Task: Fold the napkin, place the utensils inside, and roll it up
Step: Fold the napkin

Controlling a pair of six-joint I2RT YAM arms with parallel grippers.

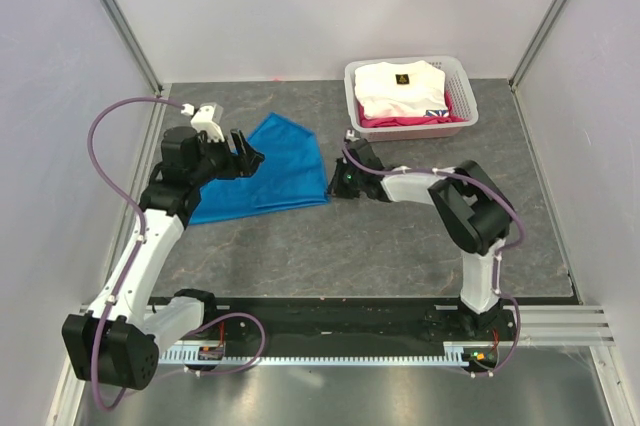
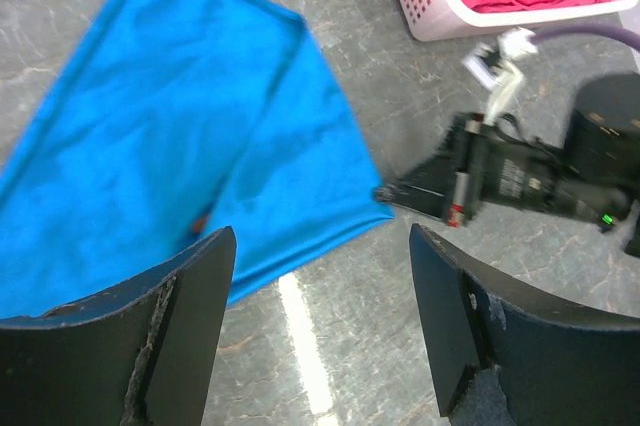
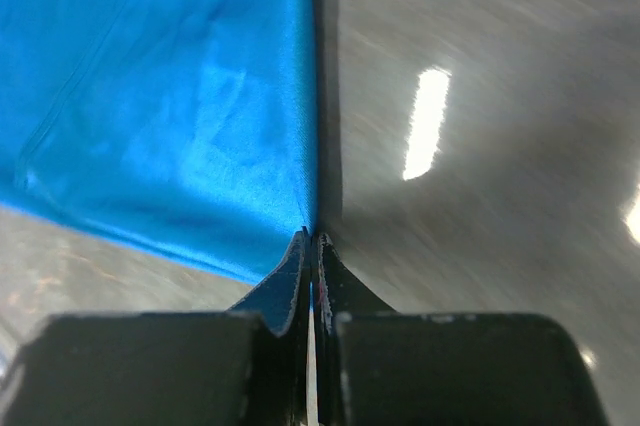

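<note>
The bright blue napkin (image 1: 270, 171) lies on the dark table, partly folded over itself, with one corner pointing right. My right gripper (image 1: 333, 184) reaches in low from the right and is shut on that corner. In the right wrist view its jaws (image 3: 311, 238) press together where the napkin (image 3: 170, 116) ends. My left gripper (image 1: 245, 151) hovers open over the napkin's left part. In the left wrist view the napkin (image 2: 180, 126) and bare table show between the wide-apart fingers (image 2: 320, 241), and the right gripper (image 2: 385, 191) sits at the corner. The utensils are out of view.
A pink-white basket (image 1: 410, 60) with folded white and pink clothes stands at the back right, just behind the right arm; it also shows in the left wrist view (image 2: 420, 6). Grey walls close in the left, back and right sides.
</note>
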